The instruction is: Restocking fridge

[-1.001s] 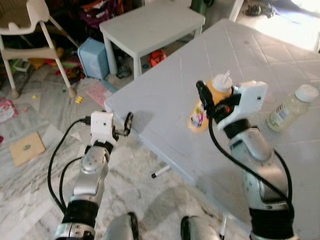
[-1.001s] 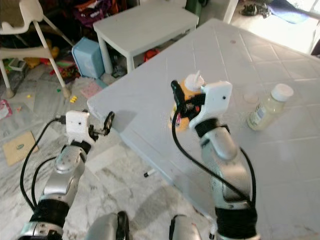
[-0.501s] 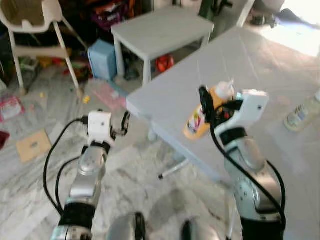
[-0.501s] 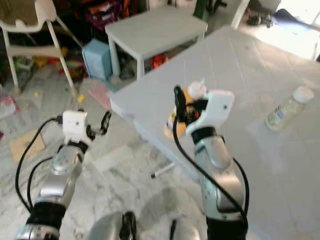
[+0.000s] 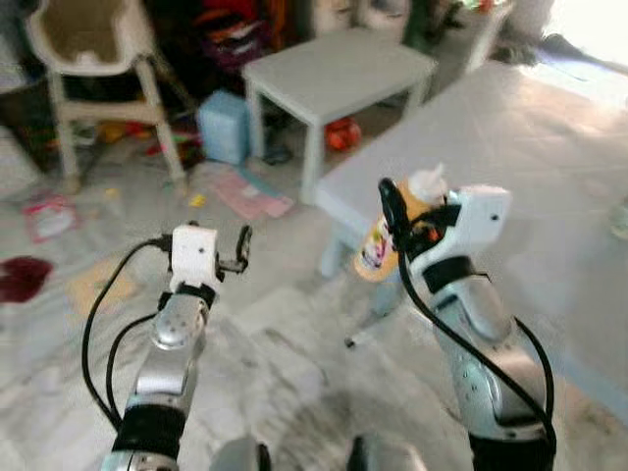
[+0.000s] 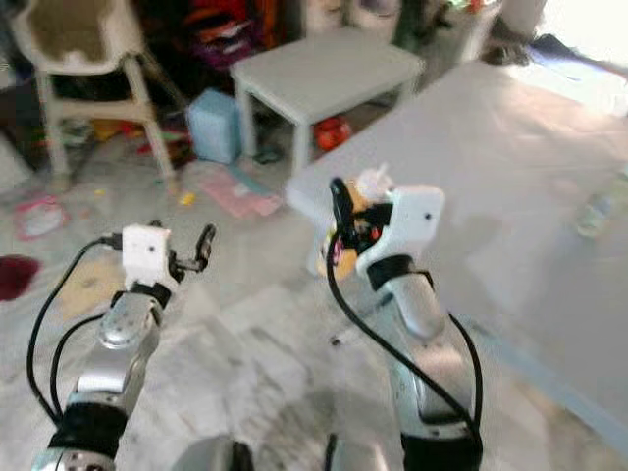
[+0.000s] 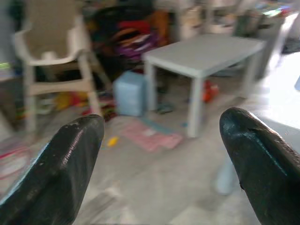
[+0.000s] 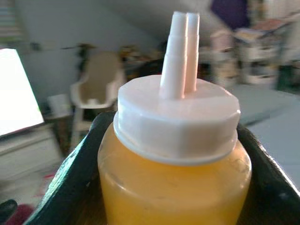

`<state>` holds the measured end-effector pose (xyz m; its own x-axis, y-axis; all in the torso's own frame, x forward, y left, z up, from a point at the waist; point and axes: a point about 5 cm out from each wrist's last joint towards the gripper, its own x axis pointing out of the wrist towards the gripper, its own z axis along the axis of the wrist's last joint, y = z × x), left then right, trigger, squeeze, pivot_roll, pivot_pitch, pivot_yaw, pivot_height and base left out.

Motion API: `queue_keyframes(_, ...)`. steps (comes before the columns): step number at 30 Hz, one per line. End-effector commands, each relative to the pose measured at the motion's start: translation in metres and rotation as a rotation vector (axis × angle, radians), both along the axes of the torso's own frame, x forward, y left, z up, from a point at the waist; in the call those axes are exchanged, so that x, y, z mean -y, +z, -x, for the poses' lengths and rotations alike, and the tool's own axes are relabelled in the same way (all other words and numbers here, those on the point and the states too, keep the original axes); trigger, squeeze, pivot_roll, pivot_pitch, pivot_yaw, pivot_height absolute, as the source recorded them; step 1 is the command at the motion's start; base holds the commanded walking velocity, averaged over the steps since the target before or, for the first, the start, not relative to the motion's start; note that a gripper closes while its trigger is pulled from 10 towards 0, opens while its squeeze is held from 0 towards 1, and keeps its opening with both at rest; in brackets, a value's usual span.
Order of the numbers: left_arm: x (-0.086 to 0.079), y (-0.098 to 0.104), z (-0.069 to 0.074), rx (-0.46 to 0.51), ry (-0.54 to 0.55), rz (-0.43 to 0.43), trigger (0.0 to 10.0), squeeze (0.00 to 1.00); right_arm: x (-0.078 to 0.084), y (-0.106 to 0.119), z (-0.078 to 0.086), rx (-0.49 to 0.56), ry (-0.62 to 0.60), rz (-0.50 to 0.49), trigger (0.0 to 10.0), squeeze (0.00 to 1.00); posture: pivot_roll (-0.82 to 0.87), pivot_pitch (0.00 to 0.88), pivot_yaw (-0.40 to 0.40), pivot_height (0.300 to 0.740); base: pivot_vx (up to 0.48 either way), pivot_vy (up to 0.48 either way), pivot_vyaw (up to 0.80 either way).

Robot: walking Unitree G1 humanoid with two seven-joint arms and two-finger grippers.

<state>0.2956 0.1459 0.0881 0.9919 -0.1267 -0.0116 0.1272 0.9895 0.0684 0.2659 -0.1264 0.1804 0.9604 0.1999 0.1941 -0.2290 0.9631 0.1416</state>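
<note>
My right gripper point(image 5: 402, 218) is shut on an orange squeeze bottle point(image 5: 385, 239) with a white nozzle cap, held up in the air at the corner of the big white table point(image 5: 510, 157). In the right wrist view the bottle point(image 8: 173, 187) sits between both black fingers point(image 8: 70, 183), nozzle up. My left gripper point(image 5: 243, 247) hangs open over the marble floor with nothing in it; its two fingers point(image 7: 65, 168) stand wide apart in the left wrist view.
A small white table point(image 5: 339, 74) stands ahead, with a blue box point(image 5: 224, 126) beside it and a white high chair point(image 5: 88, 69) at far left. Toys and papers litter the floor point(image 5: 255, 192). A clear bottle point(image 6: 601, 206) stands on the big table at right.
The camera has swung left and back, so the big table slid right. My right gripper still holds the orange bottle, now past the table's corner. The left arm holds its pose.
</note>
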Motion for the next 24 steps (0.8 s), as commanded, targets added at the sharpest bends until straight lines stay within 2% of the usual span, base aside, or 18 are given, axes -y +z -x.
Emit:
queue_keyframes(1,0.007,-0.001,0.001,-0.007,-0.025,-0.01,10.0,0.0,0.007,-0.003,0.001,-0.008,-0.023,0.009,10.0,0.0,-0.07,0.077,0.012,0.74,0.0,0.48,0.8)
queue_keyframes(11,0.011,0.001,-0.002,-0.007,-0.037,-0.036,10.0,0.0,0.009,-0.007,0.0,-0.017,-0.029,0.016,10.0,0.0,-0.07,0.078,0.014,0.74,0.0,0.472,0.8)
queue_keyframes(19,0.014,-0.002,-0.003,-0.058,-0.041,-0.014,10.0,0.0,0.01,-0.011,-0.002,-0.03,-0.039,0.019,10.0,0.0,-0.06,0.081,0.016,0.74,-0.333,0.342,0.77)
queue_keyframes(24,0.015,-0.002,-0.002,-0.06,-0.054,-0.028,10.0,0.0,0.012,-0.013,-0.002,-0.041,-0.05,0.014,10.0,0.0,-0.06,0.086,0.016,0.74,-0.388,0.288,0.0)
